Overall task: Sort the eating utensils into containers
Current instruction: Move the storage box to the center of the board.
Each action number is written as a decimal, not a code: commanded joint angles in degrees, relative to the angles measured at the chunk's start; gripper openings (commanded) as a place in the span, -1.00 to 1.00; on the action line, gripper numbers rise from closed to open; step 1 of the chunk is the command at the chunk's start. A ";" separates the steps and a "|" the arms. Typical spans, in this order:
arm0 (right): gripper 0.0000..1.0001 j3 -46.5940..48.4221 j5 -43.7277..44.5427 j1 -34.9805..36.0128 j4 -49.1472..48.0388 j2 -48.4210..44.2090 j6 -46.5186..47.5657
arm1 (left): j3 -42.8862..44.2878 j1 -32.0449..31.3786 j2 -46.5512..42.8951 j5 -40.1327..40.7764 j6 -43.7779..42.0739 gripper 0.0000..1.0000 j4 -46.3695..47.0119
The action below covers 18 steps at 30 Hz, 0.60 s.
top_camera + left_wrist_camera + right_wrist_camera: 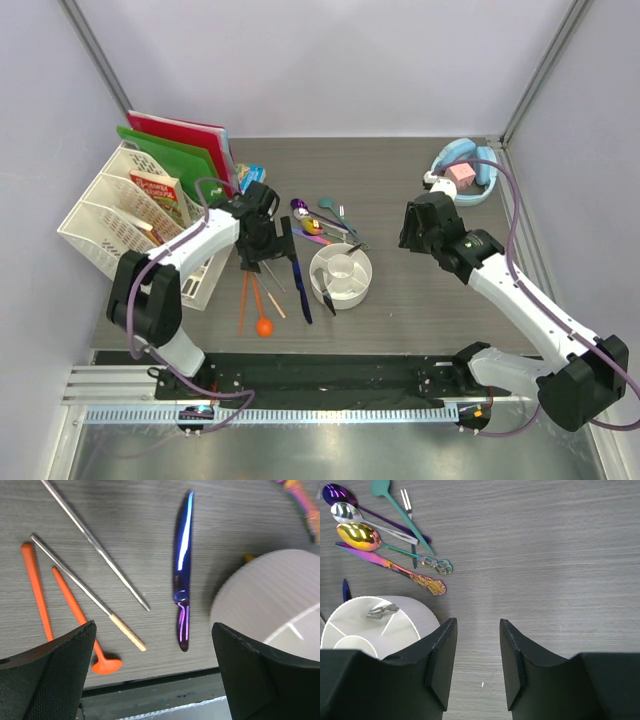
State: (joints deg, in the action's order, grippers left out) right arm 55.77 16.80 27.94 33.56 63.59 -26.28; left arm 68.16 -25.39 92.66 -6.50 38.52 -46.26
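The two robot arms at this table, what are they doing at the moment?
They are sorting cutlery into the small white round divided cup. The left gripper hangs open and empty above the dark blue knife, beside an orange spoon and silver chopsticks. The right gripper, also open and empty, hovers near the cup. Most pieces lie on the grey table, such as the coloured spoons beyond the cup; a couple of pieces show inside it.
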 commanded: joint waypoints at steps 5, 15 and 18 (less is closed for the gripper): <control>-0.09 -1.45 0.34 -1.40 0.54 0.04 -2.28 | 2.06 -1.85 6.02 -1.49 -1.35 0.93 0.91; -0.08 -2.06 0.96 -2.54 2.91 -1.45 -1.75 | 5.32 -9.06 14.48 -0.35 1.38 0.89 -1.47; -0.09 -3.56 0.69 -2.89 3.26 -2.51 -2.19 | 4.88 -10.56 15.35 -0.35 1.91 0.89 -1.55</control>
State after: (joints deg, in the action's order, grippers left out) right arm 53.54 16.71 25.63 35.86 63.53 -27.62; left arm 72.12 -33.98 107.85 -6.50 38.94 -47.42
